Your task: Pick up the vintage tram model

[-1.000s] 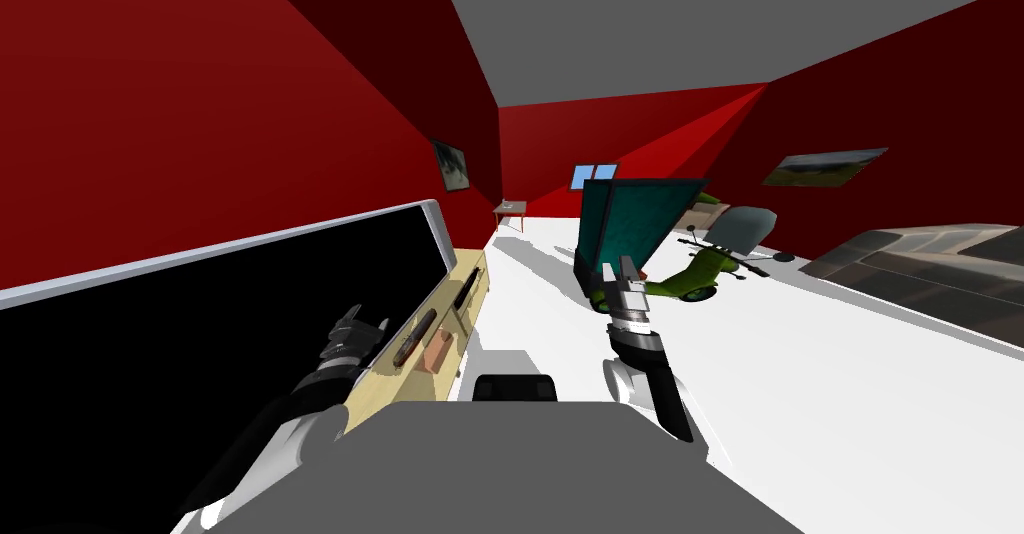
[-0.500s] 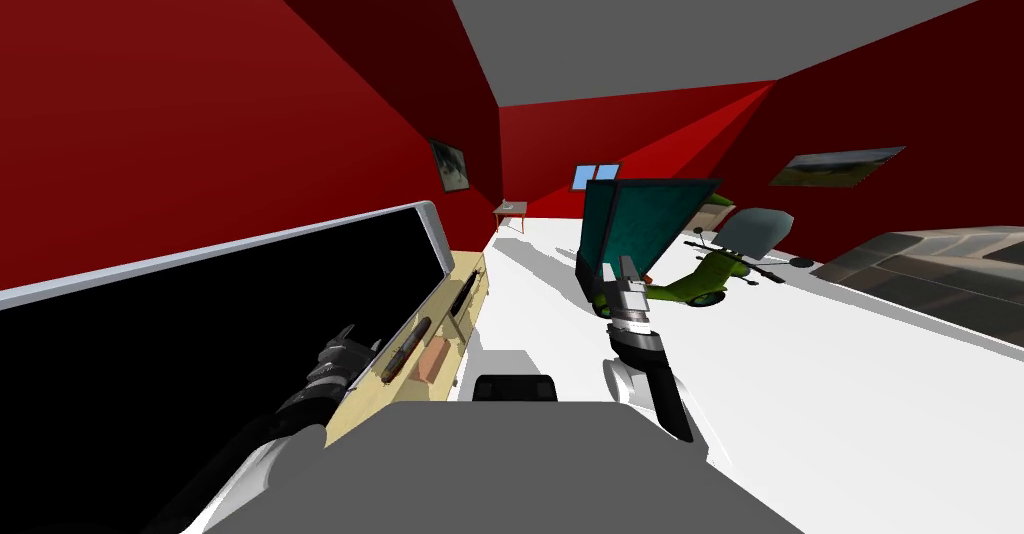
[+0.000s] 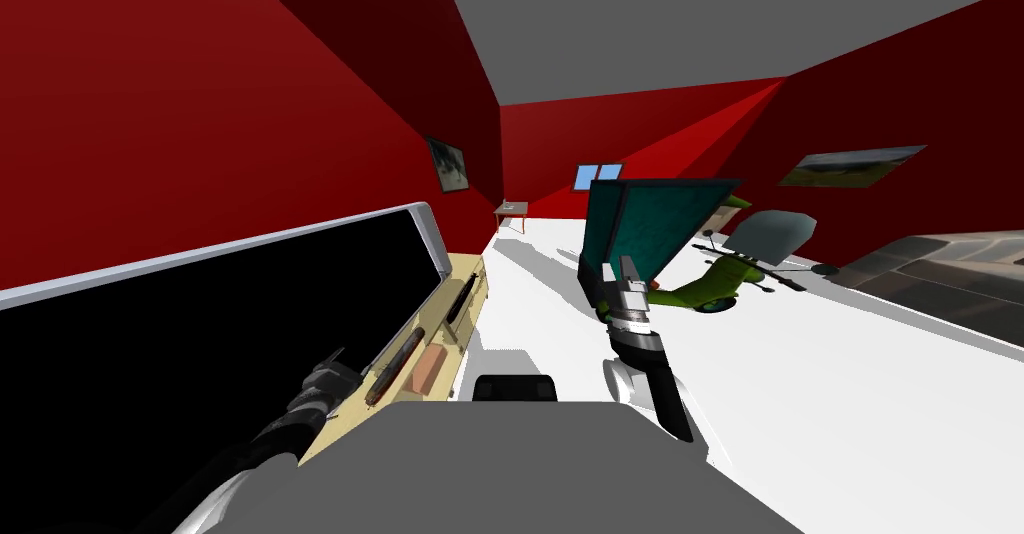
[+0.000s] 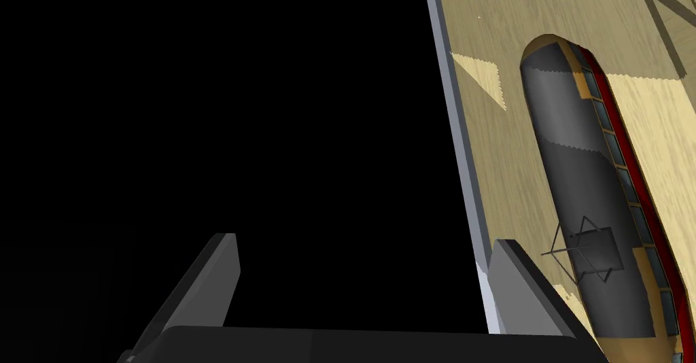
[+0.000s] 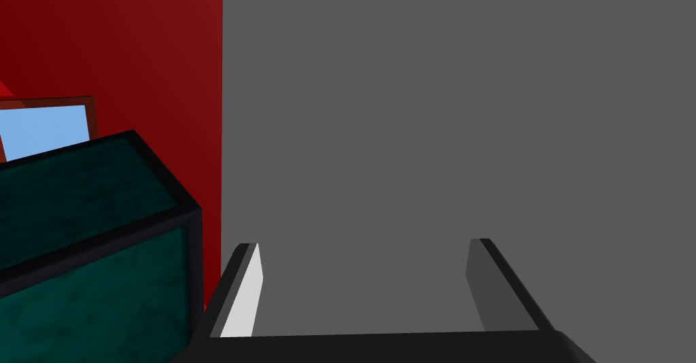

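The tram model (image 4: 578, 175) is grey-roofed and red-sided, the cabinet (image 4: 489, 12) pale wood-grain.

Tram model (image 4: 583, 175): long, narrow body with rounded ends. Dark grey roof carries a thin wire pantograph. Red side has a row of bluish windows trimmed in orange. Upright on the pale wood bench (image 4: 489, 12), lengthwise beside the black screen (image 4: 204, 107), apart from its grey edge.
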{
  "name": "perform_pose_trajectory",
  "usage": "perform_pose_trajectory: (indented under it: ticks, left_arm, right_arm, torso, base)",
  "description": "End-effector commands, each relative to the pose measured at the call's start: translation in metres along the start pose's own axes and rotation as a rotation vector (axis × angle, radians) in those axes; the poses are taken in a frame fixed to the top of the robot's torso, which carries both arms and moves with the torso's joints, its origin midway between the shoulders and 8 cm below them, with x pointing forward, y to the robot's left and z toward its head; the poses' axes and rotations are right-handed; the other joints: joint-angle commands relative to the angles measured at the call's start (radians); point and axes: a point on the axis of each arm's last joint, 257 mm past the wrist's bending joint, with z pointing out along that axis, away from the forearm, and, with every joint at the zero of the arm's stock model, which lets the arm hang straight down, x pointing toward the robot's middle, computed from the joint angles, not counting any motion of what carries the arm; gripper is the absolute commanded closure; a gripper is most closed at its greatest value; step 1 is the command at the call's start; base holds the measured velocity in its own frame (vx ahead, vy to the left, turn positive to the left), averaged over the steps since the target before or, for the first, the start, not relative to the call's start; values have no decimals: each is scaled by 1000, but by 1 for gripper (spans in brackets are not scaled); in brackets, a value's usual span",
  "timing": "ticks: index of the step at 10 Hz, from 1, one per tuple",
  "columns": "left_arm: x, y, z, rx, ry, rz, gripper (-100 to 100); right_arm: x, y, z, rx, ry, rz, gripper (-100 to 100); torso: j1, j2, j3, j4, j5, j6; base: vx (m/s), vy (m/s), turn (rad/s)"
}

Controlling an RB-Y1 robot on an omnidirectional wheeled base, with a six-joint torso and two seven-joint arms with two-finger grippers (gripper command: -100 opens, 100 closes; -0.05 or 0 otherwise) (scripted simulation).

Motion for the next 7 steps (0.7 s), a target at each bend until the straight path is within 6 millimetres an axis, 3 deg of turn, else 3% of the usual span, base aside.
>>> perform_pose_trajectory:
  ticks: [1, 2, 3, 4, 5, 6, 7]
  left_arm:
    - [-29, 20, -9, -75, -46, -28, -100]
    - [-29, 24, -9, -90, -46, -30, -100]
    - [-51, 40, -18, -146, -86, -56, -100]
    - [-51, 43, -18, -157, -86, -57, -100]
    - [-73, 57, -29, -202, -124, -84, -100]
    - [-72, 62, -30, -223, -124, -85, -100]
    - [-93, 76, -42, -267, -162, -113, -100]
  right_arm:
    - [0, 0, 0, 0, 0, 0, 0]
    - [0, 0, 0, 0, 0, 0, 0]
    - [0, 0, 0, 0, 0, 0, 0]
    - [0, 0, 0, 0, 0, 0, 0]
    - [0, 0, 0, 0, 0, 0, 0]
    - [0, 0, 0, 0, 0, 0, 0]
    - [0, 0, 0, 0, 0, 0, 0]
  torso:
    - [0, 0, 0, 0, 0, 0]
    - [2, -2, -1, 0, 0, 0]
    - [2, -1, -1, 0, 0, 0]
    - [2, -2, -1, 0, 1, 0]
    - [2, -1, -1, 0, 0, 0]
    - [0, -2, -1, 0, 0, 0]
    - [0, -1, -1, 0, 0, 0]
  base:
    - [151, 9, 18]
    - [132, 8, 8]
    - [146, 8, 16]
    - [122, 3, 12]
    - [153, -17, 11]
    - [131, -12, 21]
    - [145, -17, 15]
